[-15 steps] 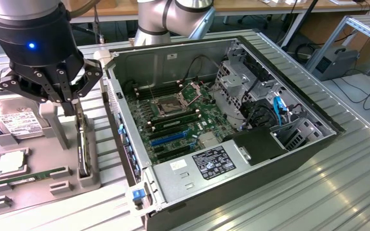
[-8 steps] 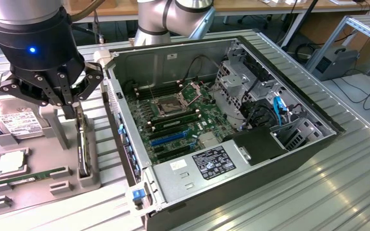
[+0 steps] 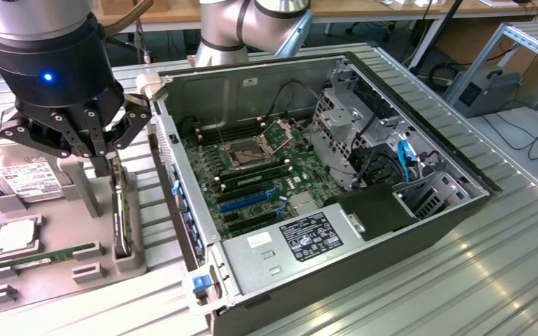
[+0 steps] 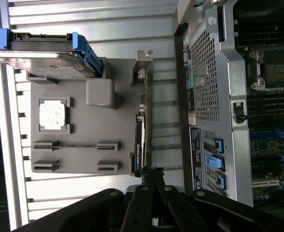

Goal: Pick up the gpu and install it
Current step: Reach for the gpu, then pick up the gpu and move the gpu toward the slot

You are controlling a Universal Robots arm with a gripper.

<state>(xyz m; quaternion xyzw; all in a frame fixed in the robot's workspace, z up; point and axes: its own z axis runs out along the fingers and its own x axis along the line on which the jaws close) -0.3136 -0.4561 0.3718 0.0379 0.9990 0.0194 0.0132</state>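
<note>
The gripper (image 3: 104,159) has its fingers pressed together with no gap. They pinch nothing. Directly under the tips the gpu (image 3: 120,224) stands on its long edge in the grey holder tray (image 3: 64,283), at the tray's edge nearest the open computer case (image 3: 250,84).

A narrow strip of ribbed table separates that edge from the case wall, so there is little room sideways toward the case. Above the card the space is open.

On the gripper's other side a grey post (image 3: 82,185) rises just beside the fingers, with the hard drive (image 3: 26,178) beyond it.

The exterior view takes in the case's interior — motherboard (image 3: 250,175) and blue slots (image 3: 246,201).

From the wrist view, the gripper (image 4: 152,170) hangs over the near end of the gpu (image 4: 139,140), slightly toward the case (image 4: 207,82). The card's pale bracket (image 4: 142,67) is at the far end.
</note>
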